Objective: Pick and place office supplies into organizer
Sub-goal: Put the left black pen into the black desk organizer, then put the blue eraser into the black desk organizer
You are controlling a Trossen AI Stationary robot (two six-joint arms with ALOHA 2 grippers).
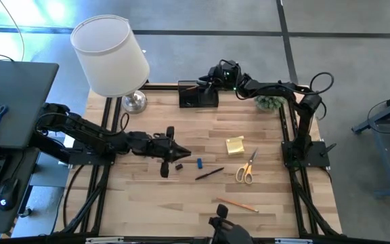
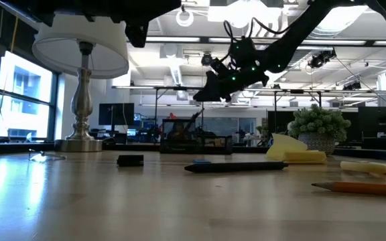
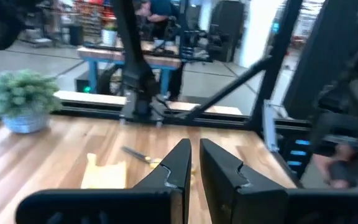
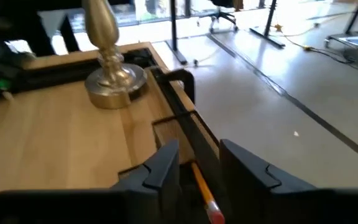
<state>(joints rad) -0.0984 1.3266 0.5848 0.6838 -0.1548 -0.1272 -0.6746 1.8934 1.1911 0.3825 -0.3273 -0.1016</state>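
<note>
A small black rectangular desk organizer (image 1: 198, 95) stands at the far edge of the pale wooden surface (image 1: 181, 196), just beside the chrome base of a white-shaded lamp (image 1: 110, 55). The right claw (image 1: 212, 76) hovers directly above the organizer. In the right wrist view a wooden pencil with an orange-red end (image 4: 202, 190) lies between the dark fingers (image 4: 160, 167), which stand partly apart; they are opening and letting it go.

The left claw (image 1: 181, 154) hangs well in front of the organizer, near the middle of the surface, its jaws pinched narrow with nothing between them.

Loose on the surface in front of the organizer lie:
- one yellow sticky-note pad (image 1: 235, 146)
- one pair of orange-handled scissors (image 1: 246, 169)
- one dark pen (image 1: 209, 173)
- one small blue piece (image 1: 199, 163)
- one small black block (image 1: 179, 166)
- one wooden pencil (image 1: 237, 204), farthest from the organizer

All look light. The pencils and pen are stiff, thin and likely to roll, so a pinch across the middle of the shaft seems best. The pad is soft-edged and flat, and is probably best taken by one side. The scissors are rigid, with slick blades, so the handles or pivot look safer.
</note>
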